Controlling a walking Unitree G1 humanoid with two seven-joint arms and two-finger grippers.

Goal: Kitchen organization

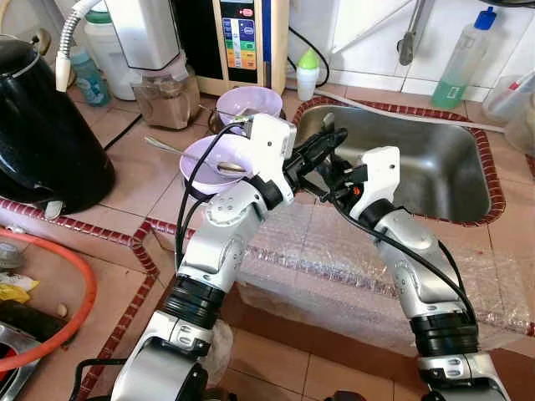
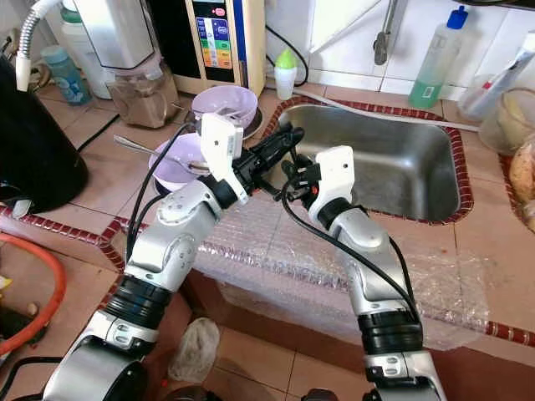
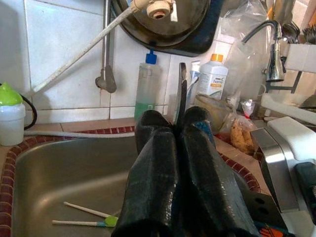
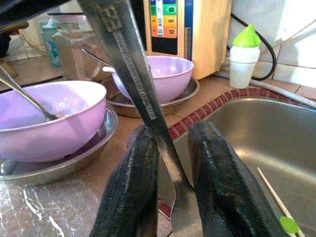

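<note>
Handoff time by the looks of it. Both grippers meet just over the near-left corner of the sink, and the thing in play is a flat metal utensil, probably cutlery, though the business end is hidden.

The left gripper has its 2 fingers pressed together with the thin metal pinched edge-on between them, sticking out past the tips. The right gripper has its fingers a little spread, straddling the handle. One pad looks to be touching it, while the other shows a sliver of gap, so I'd call that not clamped yet.

My take on doing this well:
- Close the right side fully and squarely on the flat of the handle before the left lets go.
- Keep the whole thing over the sink or counter, so a slip doesn't send it to the floor.
- Watch the 2 purple bowls, the nearer bowl with a spoon in it and the farther bowl, since both sit just beside the sink edge.

From the head cameras the utensil is basically lost in the tangle of black fingers and cables. The right wrist camera gives you the stamped handle, and the left wrist camera picks up 2 thin sticks lying in the basin.
</note>
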